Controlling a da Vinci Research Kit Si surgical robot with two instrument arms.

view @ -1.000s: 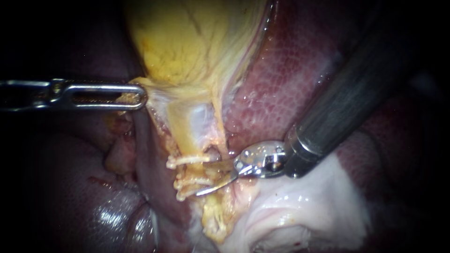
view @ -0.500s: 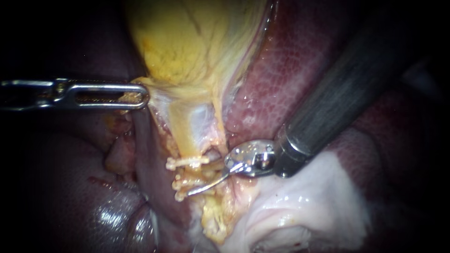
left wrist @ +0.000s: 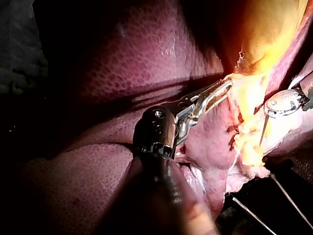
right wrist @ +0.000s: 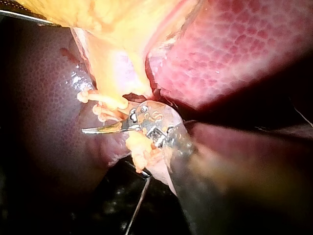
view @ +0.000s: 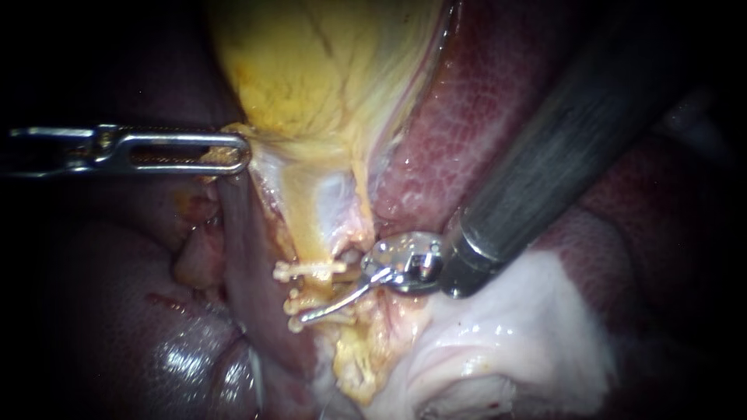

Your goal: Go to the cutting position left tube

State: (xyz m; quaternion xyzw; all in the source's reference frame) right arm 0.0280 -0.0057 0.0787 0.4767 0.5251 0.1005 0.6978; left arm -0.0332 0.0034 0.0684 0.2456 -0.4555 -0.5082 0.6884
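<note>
The yellow gallbladder (view: 327, 70) hangs over the red liver (view: 475, 109). My left instrument (view: 229, 152) holds its lower edge, jaws shut on the tissue; the left wrist view shows the same grip (left wrist: 212, 93). Below, a pale yellow tube (view: 319, 241) carries white clips: one upper clip (view: 307, 269) and two lower clips (view: 299, 302). My right instrument (view: 327, 294) comes in from the upper right with its blades open. Its lower blade lies across the tube under the upper clip; the upper blade is mostly hidden behind tissue. In the right wrist view one blade (right wrist: 105, 129) lies beside the clips (right wrist: 95, 98).
Pale whitish tissue (view: 498, 342) lies under the right instrument's wrist (view: 401, 264). Dark, glistening liver (view: 140, 327) fills the lower left. Loose yellow fatty tissue (view: 354, 365) hangs below the clips. My right instrument's wrist (left wrist: 283, 102) shows beside the tube in the left wrist view.
My right instrument has slid left, its lower blade now reaching across the tube to the clips' left ends. My left instrument has risen slightly with the gallbladder edge.
</note>
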